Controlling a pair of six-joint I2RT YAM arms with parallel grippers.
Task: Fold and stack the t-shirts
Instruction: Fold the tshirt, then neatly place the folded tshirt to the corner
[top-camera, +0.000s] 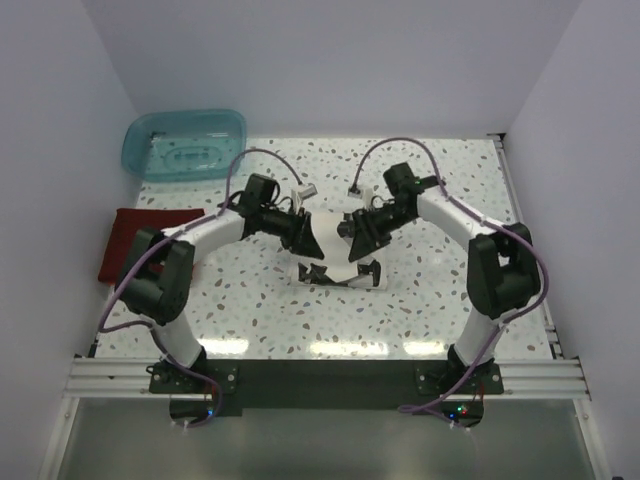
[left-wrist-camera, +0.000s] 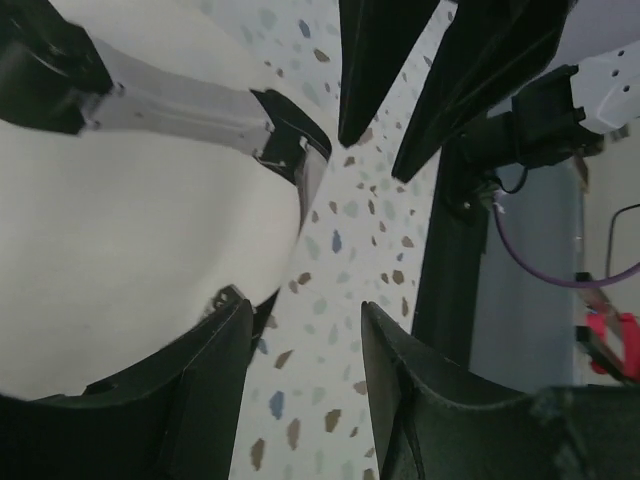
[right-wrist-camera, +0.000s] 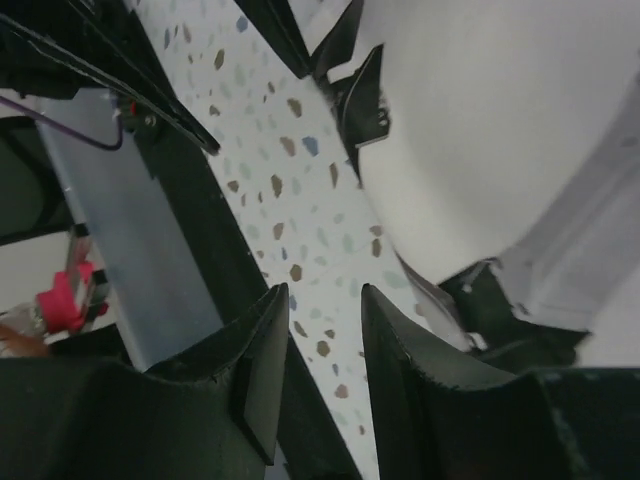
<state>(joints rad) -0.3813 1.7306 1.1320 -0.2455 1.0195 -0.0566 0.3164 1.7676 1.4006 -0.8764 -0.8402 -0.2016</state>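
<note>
The cream-white t-shirt (top-camera: 336, 258) lies folded small at the table's middle, mostly hidden under both arms. It fills the left of the left wrist view (left-wrist-camera: 130, 250) and the upper right of the right wrist view (right-wrist-camera: 500, 120). My left gripper (top-camera: 314, 272) (left-wrist-camera: 305, 305) is open and empty at the shirt's near edge, over bare table. My right gripper (top-camera: 354, 257) (right-wrist-camera: 324, 292) is open and empty just to the right of it, facing it. The dark red folded shirt (top-camera: 140, 240) lies at the far left. The orange shirt is out of view.
A translucent teal tub (top-camera: 185, 143) stands at the back left. The speckled table (top-camera: 420, 180) ends in a dark strip and a metal rail (top-camera: 320, 375) at the near edge. White walls close in the left, back and right sides.
</note>
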